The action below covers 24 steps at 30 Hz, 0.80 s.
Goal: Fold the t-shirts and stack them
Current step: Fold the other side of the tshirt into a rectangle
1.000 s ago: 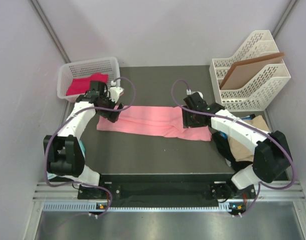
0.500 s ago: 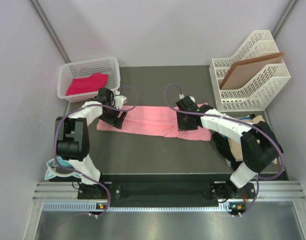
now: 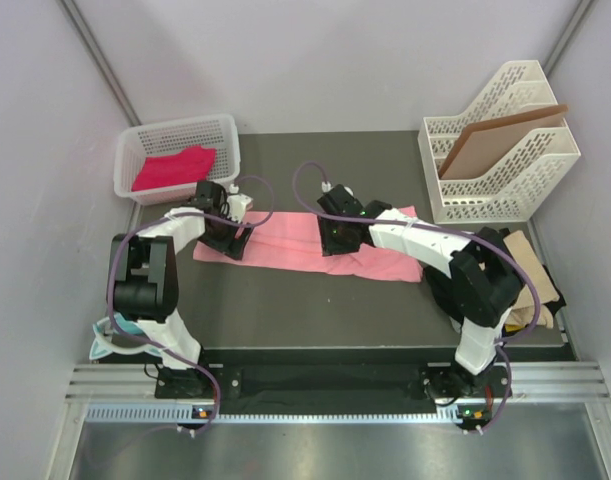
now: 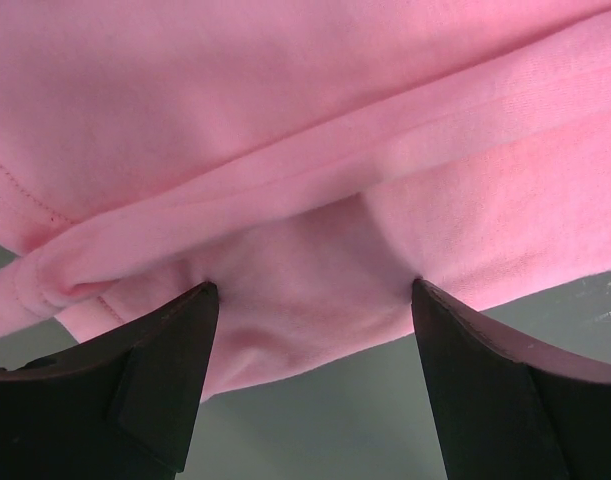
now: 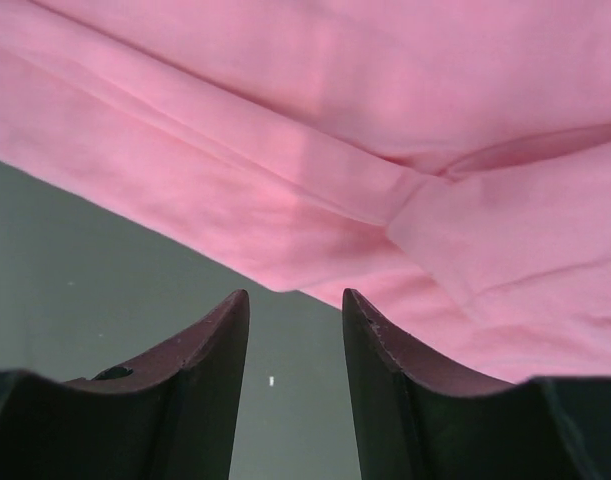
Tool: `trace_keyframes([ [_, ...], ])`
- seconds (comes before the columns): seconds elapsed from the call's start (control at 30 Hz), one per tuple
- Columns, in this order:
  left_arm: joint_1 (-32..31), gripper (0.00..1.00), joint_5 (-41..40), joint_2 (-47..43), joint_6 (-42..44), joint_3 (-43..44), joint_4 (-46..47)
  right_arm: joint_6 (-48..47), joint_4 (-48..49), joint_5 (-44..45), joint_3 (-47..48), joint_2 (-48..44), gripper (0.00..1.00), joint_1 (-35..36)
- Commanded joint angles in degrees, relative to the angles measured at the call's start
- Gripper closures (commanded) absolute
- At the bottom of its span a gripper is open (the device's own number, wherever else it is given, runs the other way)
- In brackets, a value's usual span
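A salmon pink t-shirt (image 3: 285,240), folded into a long strip, lies across the middle of the dark table. My left gripper (image 3: 228,238) is down at its left end. In the left wrist view it (image 4: 313,288) stands open wide, both tips pressing on the shirt's (image 4: 305,120) near edge. My right gripper (image 3: 337,238) is over the strip's middle. In the right wrist view it (image 5: 295,294) is partly open, with the shirt's (image 5: 385,120) hem just at the tips and only bare table between the fingers. A magenta-pink t-shirt (image 3: 173,166) lies in the basket.
The white basket (image 3: 225,135) stands at the back left. A white file rack (image 3: 495,195) holding a brown board (image 3: 500,140) is at the back right. Tan and black shirts (image 3: 530,275) are heaped by the right arm's base, and blue cloth (image 3: 105,338) shows by the left base.
My right gripper has slid left along the pink strip from its right end to the middle, its jaws narrowing. My left gripper has shifted slightly right and settled on the left end.
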Motion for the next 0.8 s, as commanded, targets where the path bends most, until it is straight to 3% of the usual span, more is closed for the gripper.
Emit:
trace_keyframes([
  [0.0,0.71,0.18,0.48,-1.37,0.59,-1.55,2.29,0.83,0.15,-0.02,4.23,2.77,0.57,1.29],
  [0.27,1.77,0.18,0.48,-1.99,1.65,-3.14,3.26,1.54,-0.29,-0.2,4.85,3.48,0.63,1.64],
  [0.77,2.73,0.18,0.65,-3.83,3.23,-4.1,2.82,0.66,-1.96,2.26,5.82,7.08,0.62,0.07],
])
